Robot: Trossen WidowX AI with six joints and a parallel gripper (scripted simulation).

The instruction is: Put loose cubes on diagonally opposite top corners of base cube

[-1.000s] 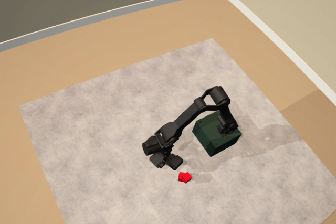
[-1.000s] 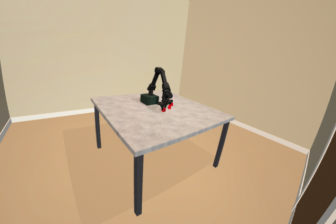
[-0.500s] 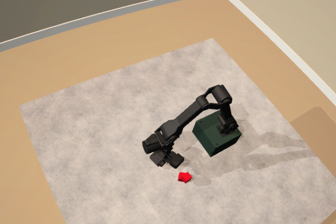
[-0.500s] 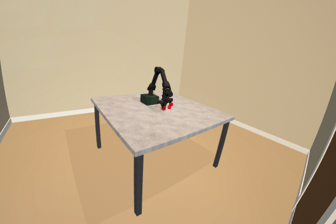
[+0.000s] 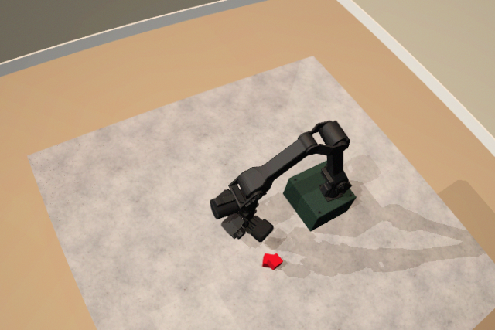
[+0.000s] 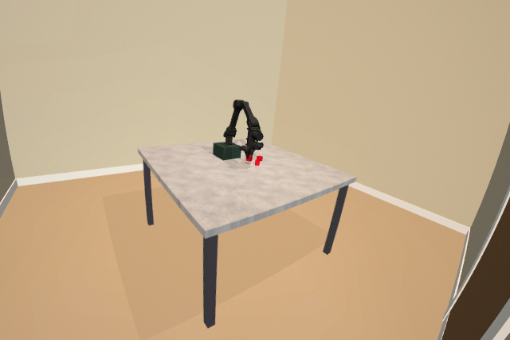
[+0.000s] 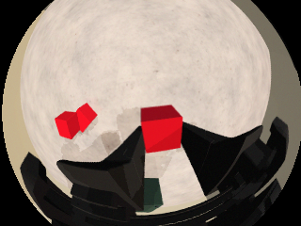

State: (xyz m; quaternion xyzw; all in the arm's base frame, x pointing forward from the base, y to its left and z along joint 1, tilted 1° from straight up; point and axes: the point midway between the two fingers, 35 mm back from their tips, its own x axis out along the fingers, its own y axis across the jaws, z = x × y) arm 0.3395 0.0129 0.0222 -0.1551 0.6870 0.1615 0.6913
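Observer: Gripper [image 5: 247, 233] [image 6: 249, 157] [image 7: 160, 127] partly closed, fingers standing a cube's width apart, with one red cube [image 6: 249, 158] [image 7: 161, 134] between them. Hold looks roughly square in the wrist view; the top view hides this cube

Partner: Step in hand, as judged?

Observer: Securing the second loose cube and starting the carry. Cannot tell whether its underside touches the table [image 5: 159, 199] [image 6: 247, 200] [image 7: 155, 56]. Advise a straight lift with steady pressure, no wrist tilt, and enough height to pass above the others before any sideways travel

Partner: Where are those?

Observer: Pair of red cubes [image 5: 272, 261] [image 6: 257, 162] [image 7: 67, 124] off to one side, very near each other and turned differently. One rests on the other, the lower being the fixed base; which corner is capped, cannot tell. Confirm that before choosing a corner. One cap is in place

Partner: Obstacles?

Observer: First loose cube already sits on top of the base, so a finger could clip it or nudge the base. Green block [image 5: 298, 206] [image 6: 220, 150] [image 7: 152, 188] under the arm [image 5: 284, 160] [image 6: 252, 115] lies on the opposite side; keep the path away from it. Lower level, cube's center inside the base's top, leaving room for the diagonal partner, then open gently and rise straight
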